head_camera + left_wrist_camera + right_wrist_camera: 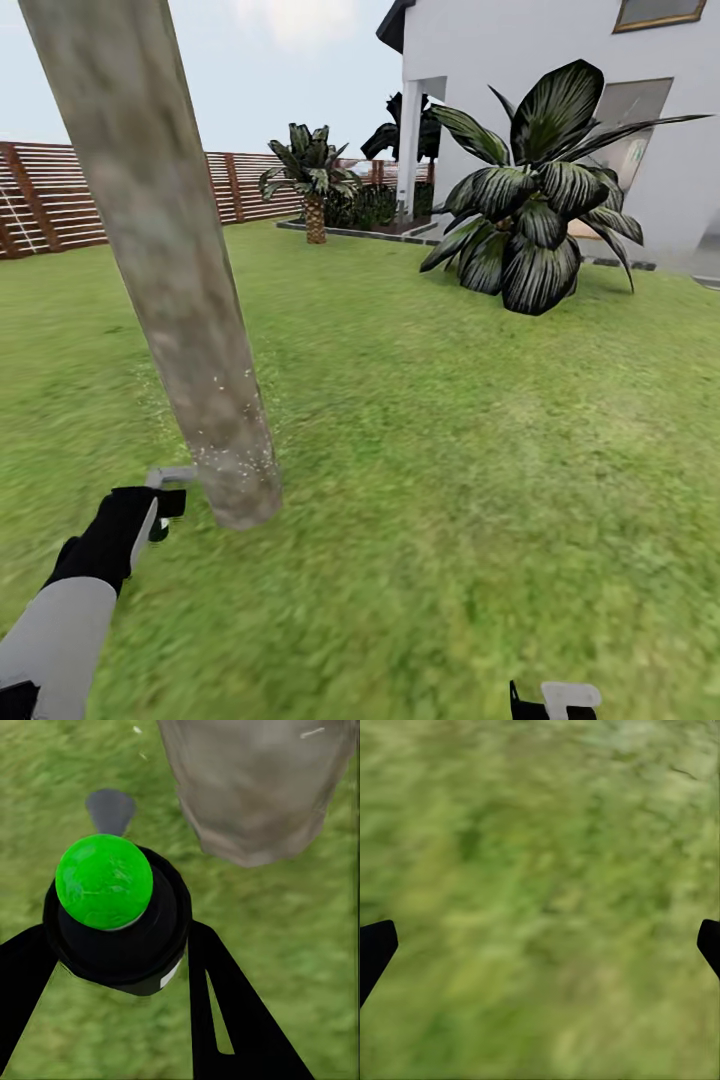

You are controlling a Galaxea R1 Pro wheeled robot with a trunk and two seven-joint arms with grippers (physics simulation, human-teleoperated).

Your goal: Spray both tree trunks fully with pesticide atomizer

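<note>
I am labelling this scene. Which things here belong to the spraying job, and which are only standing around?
For the job:
- left gripper, shut on the sprayer
- sprayer, green top
- tree trunk, white specks low on it

Just around:
- right gripper, open over the grass
- palm
- leafy plant
- fence
- house

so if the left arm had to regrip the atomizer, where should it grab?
Likely the black body below the green cap, where the left gripper holds it now: one finger on each flank. The round barrel suits a side pinch, leaving the grey nozzle free toward the trunk.
</note>
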